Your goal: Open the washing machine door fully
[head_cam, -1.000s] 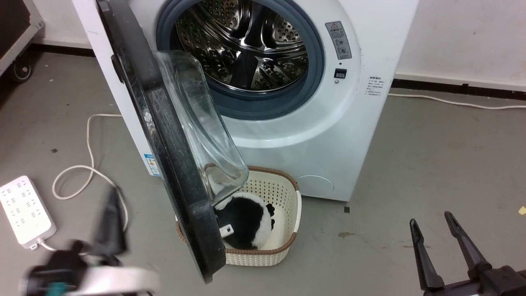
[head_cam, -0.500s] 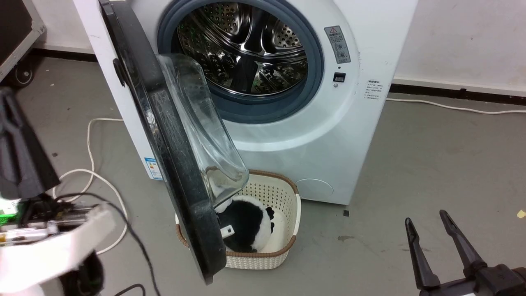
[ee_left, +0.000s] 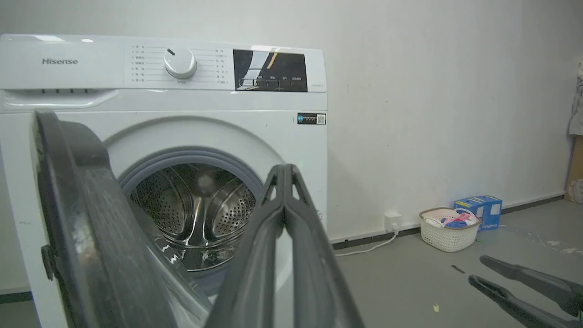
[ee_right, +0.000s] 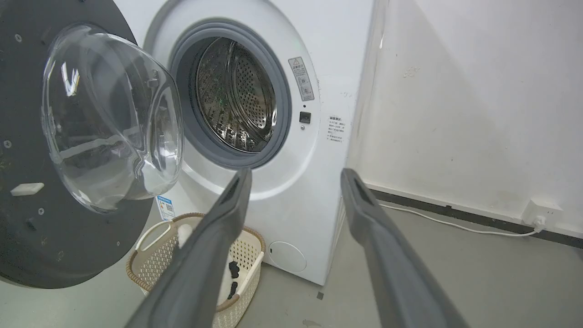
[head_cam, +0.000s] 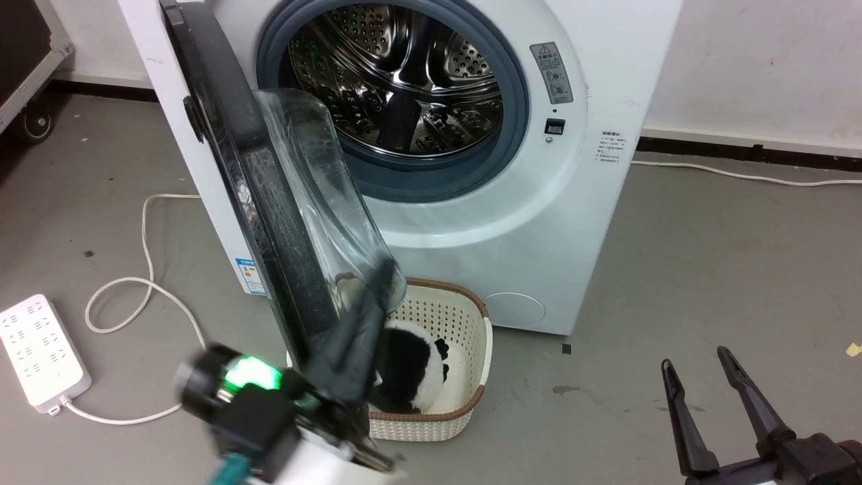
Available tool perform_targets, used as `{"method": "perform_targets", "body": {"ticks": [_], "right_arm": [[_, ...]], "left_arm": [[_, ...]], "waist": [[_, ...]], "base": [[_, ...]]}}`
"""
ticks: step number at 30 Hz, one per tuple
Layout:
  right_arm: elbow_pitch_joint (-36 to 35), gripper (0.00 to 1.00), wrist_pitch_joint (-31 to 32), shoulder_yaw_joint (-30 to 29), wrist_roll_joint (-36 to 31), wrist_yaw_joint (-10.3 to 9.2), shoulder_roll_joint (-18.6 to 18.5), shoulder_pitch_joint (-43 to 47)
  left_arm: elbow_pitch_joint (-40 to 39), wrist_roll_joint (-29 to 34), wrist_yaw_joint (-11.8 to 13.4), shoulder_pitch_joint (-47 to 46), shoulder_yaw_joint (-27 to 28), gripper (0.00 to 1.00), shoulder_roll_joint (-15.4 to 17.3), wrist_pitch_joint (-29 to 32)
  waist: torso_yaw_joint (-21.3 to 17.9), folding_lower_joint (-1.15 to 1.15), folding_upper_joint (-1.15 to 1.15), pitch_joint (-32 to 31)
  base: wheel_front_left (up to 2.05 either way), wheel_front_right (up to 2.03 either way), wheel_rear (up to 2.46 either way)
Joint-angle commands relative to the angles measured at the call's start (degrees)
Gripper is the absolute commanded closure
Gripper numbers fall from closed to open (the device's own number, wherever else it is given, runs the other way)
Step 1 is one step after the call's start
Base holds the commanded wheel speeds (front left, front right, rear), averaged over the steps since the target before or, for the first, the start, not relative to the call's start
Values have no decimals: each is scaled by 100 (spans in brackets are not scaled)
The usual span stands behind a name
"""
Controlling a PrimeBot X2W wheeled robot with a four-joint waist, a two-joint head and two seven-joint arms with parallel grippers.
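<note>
Left gripper, fingers pressed together, is at the door's inner side by the glass bowl. Contact unclear, blurred. Probably there to push it wider. Door half open, hinged left, over basket. Right gripper spread, well apart. Right wrist view shows door's inner face; left wrist view shows it edge-on.

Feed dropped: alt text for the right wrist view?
The washing machine door stands swung open at left, its clear glass bowl bulging toward the steel drum. Below, a white basket sits on the floor behind the open right gripper.
</note>
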Motion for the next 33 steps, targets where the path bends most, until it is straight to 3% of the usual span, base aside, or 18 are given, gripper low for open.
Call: {"method": "perform_targets", "body": {"ticks": [1,10,13,20,33], "right_arm": [[17,0,-24,-5,23,3,25,-71],[61,0,-24,18,43,3,25,-92],[98,0,-24,61,55,3,25,-93],[99,0,-24,67,20,3,25,-76],[256,0,-24,151,117,3,25,-139]], "left_arm": [[217,-21,-33,196,-160,100,0,49],[1655,-127,16,615,-396,100,-4,168],[2316,-58,172,605,-327,100,33,126],[2769,-161,422,440,-94,100,-10,-324],[3130,-382,601,339,347,100,183,-681]], "waist": [[3,0,0,-1],[-18,0,0,-7],[-28,0,0,3],[91,0,0,58],[1100,0,0,250]], "base": [[0,0,0],[0,0,0],[0,0,0],[0,0,0],[0,0,0]]}}
